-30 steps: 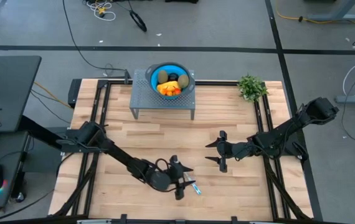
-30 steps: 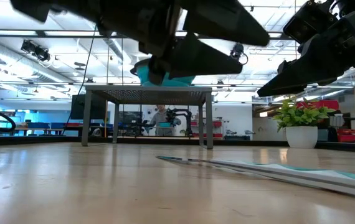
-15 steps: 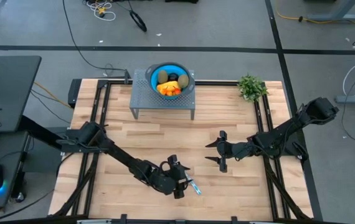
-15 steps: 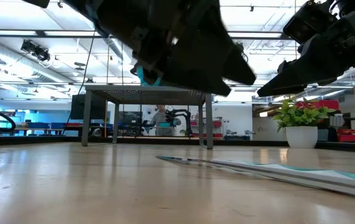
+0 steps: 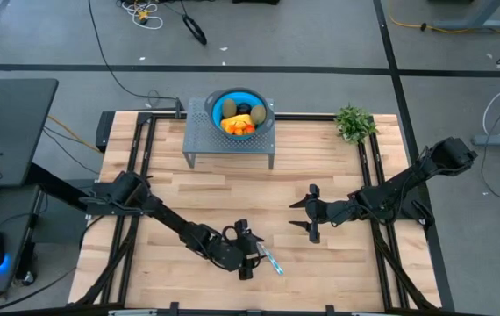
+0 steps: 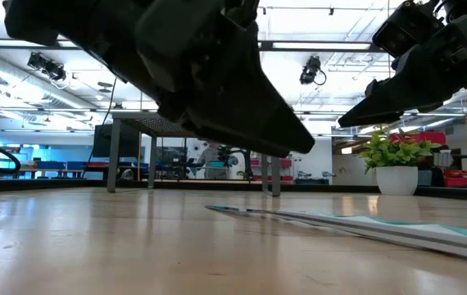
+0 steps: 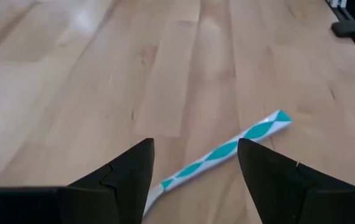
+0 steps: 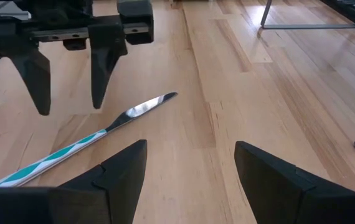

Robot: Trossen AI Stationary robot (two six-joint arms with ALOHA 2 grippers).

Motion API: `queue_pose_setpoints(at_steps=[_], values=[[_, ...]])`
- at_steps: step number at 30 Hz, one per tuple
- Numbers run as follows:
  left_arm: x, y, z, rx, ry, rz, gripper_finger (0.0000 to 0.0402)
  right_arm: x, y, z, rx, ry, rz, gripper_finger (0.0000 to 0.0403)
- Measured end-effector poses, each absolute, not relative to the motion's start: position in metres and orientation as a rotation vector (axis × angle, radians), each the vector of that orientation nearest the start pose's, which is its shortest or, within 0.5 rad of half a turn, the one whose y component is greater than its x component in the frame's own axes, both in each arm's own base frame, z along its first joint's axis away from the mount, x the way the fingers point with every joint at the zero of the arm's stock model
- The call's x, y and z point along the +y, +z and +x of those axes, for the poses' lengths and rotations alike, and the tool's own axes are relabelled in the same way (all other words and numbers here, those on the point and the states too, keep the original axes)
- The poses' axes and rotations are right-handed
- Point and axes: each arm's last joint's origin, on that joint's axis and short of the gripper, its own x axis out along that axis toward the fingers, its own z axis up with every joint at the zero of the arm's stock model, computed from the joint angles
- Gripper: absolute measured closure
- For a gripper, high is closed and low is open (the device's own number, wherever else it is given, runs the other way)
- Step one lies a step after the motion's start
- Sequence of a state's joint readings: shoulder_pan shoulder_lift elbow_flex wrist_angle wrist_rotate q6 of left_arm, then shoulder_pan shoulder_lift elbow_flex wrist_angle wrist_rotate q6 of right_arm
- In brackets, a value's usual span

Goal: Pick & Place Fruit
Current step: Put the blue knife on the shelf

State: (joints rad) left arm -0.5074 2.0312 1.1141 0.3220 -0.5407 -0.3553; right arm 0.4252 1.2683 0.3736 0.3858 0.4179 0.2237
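The fruit (image 5: 239, 116) lies in a blue bowl (image 5: 221, 98) on a grey perforated stand (image 5: 199, 140) at the table's far edge: a yellow-orange piece, two brownish-green ovals and a dark ball show. My left gripper (image 5: 248, 251) (image 7: 194, 144) is open, low over the table near its near edge, one finger on each side of the teal-handled knife (image 7: 227, 148) without touching it. My right gripper (image 5: 310, 212) (image 8: 190, 144) is open, hovering right of centre, pointing toward the table's left.
The knife (image 5: 272, 262) (image 6: 340, 223) lies flat on the wood near the table's near edge. A green potted plant (image 5: 353, 123) stands at the far right corner. Bare wood lies between the stand and both grippers.
My left gripper has come down closer to the table over the knife and shifted slightly toward the table's left. The knife and the fruit have stayed where they were.
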Motion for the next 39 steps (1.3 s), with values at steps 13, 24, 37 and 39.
queue_pose_setpoints(at_steps=[13, 24, 37, 39], values=[[-0.184, 0.091, 0.373, 0.536, 0.127, 0.106, 0.0162, 0.082, 0.156, 0.209, 0.462, -0.044, 0.011, 0.0149], [-0.181, 0.09, 0.372, 0.535, 0.183, 0.123, 0.0162, 0.082, 0.156, 0.209, 0.463, -0.044, 0.011, 0.0149], [-0.169, 0.087, 0.372, 0.565, 0.316, -0.011, 0.0162, 0.082, 0.156, 0.209, 0.463, -0.045, 0.014, 0.0149], [-0.169, 0.087, 0.373, 0.559, 0.295, -0.008, 0.0162, 0.082, 0.156, 0.209, 0.463, -0.045, 0.014, 0.0149]])
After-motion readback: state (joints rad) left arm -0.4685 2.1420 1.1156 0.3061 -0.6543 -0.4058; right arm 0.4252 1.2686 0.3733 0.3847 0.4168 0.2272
